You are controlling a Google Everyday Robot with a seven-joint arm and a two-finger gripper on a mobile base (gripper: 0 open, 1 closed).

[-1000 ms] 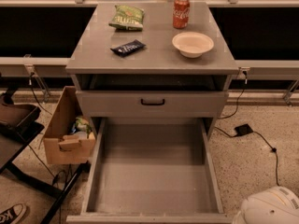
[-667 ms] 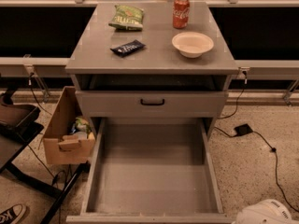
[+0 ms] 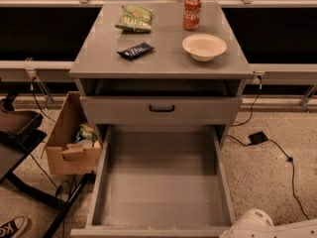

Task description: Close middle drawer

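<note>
The middle drawer (image 3: 163,187) is pulled far out of the grey cabinet (image 3: 163,58) toward the camera. It is a long shallow grey tray with nothing in it. Its front edge lies along the bottom of the view and its handle is hidden. Above it is the taller grey front with a black handle (image 3: 162,108). The gripper is out of view. Only a white rounded part of the arm (image 3: 262,225) shows at the bottom right, beside the drawer's front right corner.
On the cabinet top are a green chip bag (image 3: 134,18), a red soda can (image 3: 191,13), a white bowl (image 3: 204,47) and a dark snack bar (image 3: 134,50). A cardboard box (image 3: 69,143) and a black stand (image 3: 20,148) are on the left. A cable with a black adapter (image 3: 258,137) lies on the right.
The white arm part at the bottom right has sunk lower and now stretches along the bottom edge. The drawer has not moved.
</note>
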